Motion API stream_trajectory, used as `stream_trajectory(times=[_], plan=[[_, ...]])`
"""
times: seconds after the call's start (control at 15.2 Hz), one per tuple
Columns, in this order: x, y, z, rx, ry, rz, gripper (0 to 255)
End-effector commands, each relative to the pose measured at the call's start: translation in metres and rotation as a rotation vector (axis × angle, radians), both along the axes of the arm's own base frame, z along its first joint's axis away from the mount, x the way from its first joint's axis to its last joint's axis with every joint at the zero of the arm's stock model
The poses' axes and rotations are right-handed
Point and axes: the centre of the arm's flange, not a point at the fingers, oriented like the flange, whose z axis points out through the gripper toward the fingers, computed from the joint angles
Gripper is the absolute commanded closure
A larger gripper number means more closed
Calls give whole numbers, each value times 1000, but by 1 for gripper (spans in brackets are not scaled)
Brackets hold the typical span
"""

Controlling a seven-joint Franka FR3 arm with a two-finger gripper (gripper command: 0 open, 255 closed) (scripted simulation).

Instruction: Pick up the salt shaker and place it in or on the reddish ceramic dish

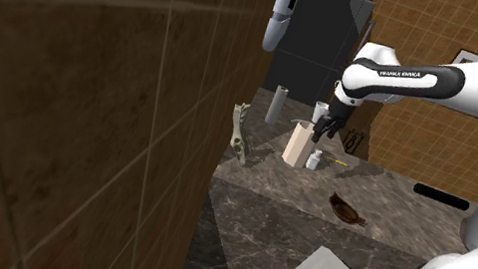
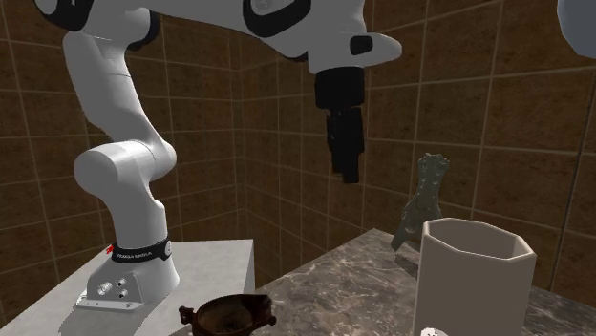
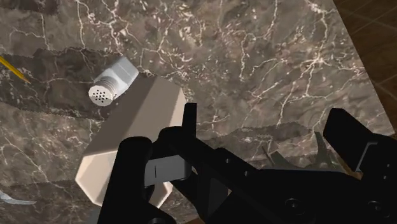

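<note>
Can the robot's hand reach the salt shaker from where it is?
Probably yes. The open hand hangs overhead and nothing covers the salt shaker. The tall beige cup stands close beside it, though, so a finger might bump that.

The black end effector (image 2: 349, 174) hangs pointing down over the dark marble tabletop (image 2: 344, 286). Below it, toward the view's right, stands a pale octagonal container (image 2: 475, 282). Below it leftward lies a dark reddish dish (image 2: 226, 315). A grey-green figurine (image 2: 425, 196) leans beside it.

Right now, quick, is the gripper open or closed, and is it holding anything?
Gripper: open, fingers apart, holding nothing; the salt shaker is not between them.
</note>
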Motion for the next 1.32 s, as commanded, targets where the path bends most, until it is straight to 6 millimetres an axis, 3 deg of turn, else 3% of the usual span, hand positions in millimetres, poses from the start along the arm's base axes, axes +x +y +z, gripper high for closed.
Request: stream_trajectory(times=[0.0,0.92,1.25], plan=[[9,-19,-14,-5,11,-11,0],[62,-170,-103,-38,81,-95,0],[61,-173,-129,-38,81,-95,0]])
